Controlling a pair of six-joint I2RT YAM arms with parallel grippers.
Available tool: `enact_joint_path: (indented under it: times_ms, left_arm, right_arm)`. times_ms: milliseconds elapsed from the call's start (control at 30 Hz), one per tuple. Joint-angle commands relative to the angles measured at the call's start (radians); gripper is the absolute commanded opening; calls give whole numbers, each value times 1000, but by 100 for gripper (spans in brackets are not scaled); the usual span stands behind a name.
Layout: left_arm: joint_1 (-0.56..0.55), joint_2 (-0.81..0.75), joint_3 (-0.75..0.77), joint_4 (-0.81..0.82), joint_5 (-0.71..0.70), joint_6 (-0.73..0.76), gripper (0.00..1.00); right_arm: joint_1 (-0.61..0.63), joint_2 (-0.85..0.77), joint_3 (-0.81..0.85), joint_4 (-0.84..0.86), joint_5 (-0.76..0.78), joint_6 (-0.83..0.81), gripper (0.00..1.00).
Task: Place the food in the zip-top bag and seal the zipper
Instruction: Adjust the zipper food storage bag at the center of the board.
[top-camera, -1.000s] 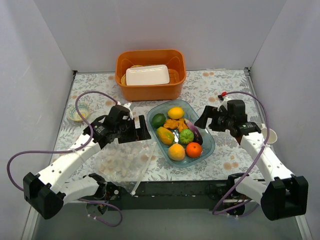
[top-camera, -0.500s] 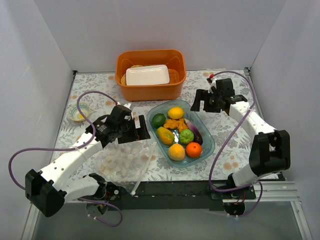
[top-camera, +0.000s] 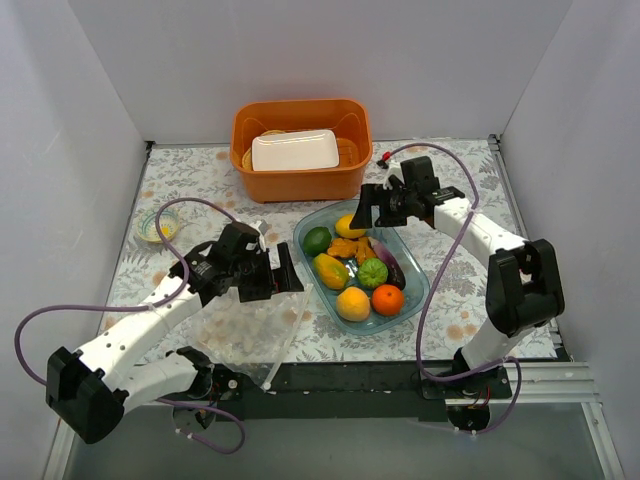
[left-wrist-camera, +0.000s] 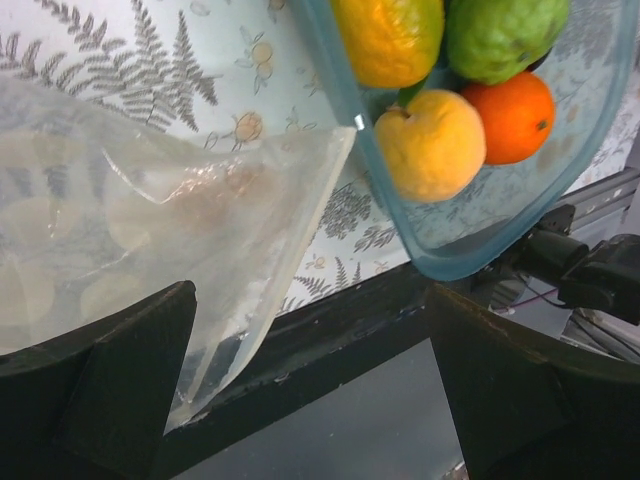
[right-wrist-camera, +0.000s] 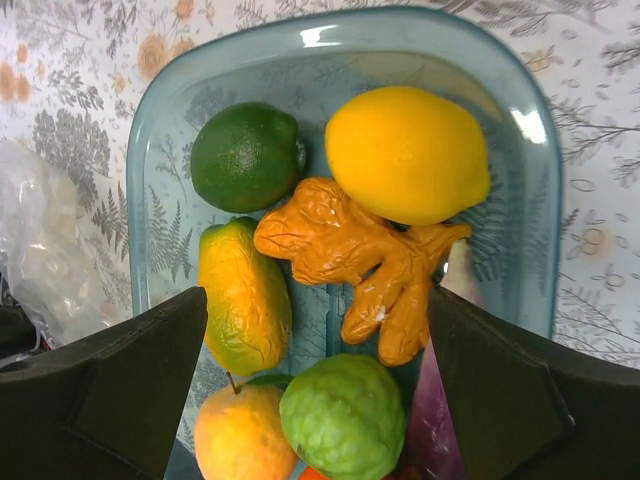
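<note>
White walls close in a desk (top-camera: 450, 180) covered with a fern-printed cloth. At the back stands an orange bin (top-camera: 300, 182) holding a white tray (top-camera: 295, 150).

All the food is in the blue tray (top-camera: 422, 288) at the centre. The right wrist view shows a lemon (right-wrist-camera: 407, 153), a lime (right-wrist-camera: 247, 156), a knobbly orange piece (right-wrist-camera: 350, 250), a mango (right-wrist-camera: 245, 295) and a bumpy green fruit (right-wrist-camera: 343, 415). The top view adds an orange (top-camera: 387, 298) and an eggplant (top-camera: 388, 262).

The zip-top bag (top-camera: 240, 325) lies flat and empty just left of the tray, near the desk's front edge. The zipper (top-camera: 285, 345) appears to be the whitish strip along the side facing the tray, though I cannot tell whether the mouth is parted.

The left fingers (left-wrist-camera: 110, 380) are spread wide, holding nothing, over the bag's corner next to the tray. The right fingers (right-wrist-camera: 110, 370) are also spread and empty, above the tray's far end over the lemon and the knobbly piece.

The task looks barely started.
- **Slipping grip:** The lemon is smooth and round, so a grip set off its middle could squirt it out.
- **Crowded tray:** Fingers coming down may shove neighbouring pieces.
- **Loose bag:** A limp bag with nothing holding its mouth open would skid or fold when food is pushed in.
- **Front edge:** In the left wrist view the bag's corner sits by the edge, so a tug could drag it off.
</note>
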Motion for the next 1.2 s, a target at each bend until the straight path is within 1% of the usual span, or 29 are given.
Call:
enact_joint_path:
  times_ms: [0, 67, 133, 233, 367, 433, 467, 633, 733, 900, 1167]
  left_arm:
    - [-5, -37, -39, -9, 25, -36, 98]
    - [-5, -40, -58, -2, 5, -52, 98]
    - [-5, -34, -83, 32, -10, -65, 98]
    - [-5, 15, -118, 78, -48, -87, 98]
    - [-5, 79, -155, 185, -169, -113, 98]
    - [-2, 133, -143, 204, -193, -112, 98]
    - [0, 156, -138, 217, -246, -112, 98]
    - [17, 268, -95, 263, -302, -90, 98]
    - [46, 300, -83, 296, -311, -64, 98]
    - [136, 355, -48, 374, -259, -23, 98]
    - [199, 455, 53, 422, -222, 37, 98]
  right_arm:
    - [11, 53, 43, 31, -30, 0, 98]
    - [9, 76, 53, 32, -11, -2, 98]
    - [11, 110, 69, 38, 41, 3, 98]
    - [11, 145, 82, 48, 117, 15, 98]
    - [9, 177, 90, 13, 249, 41, 98]
    - [8, 171, 61, 7, 311, 52, 98]
    - [9, 165, 46, 16, 340, 62, 98]
    - [6, 101, -42, 30, 398, 73, 98]
    - [6, 78, -77, 36, 409, 64, 98]
    - [6, 53, -108, 19, 423, 35, 98]
    - [8, -63, -142, 19, 398, -55, 98]
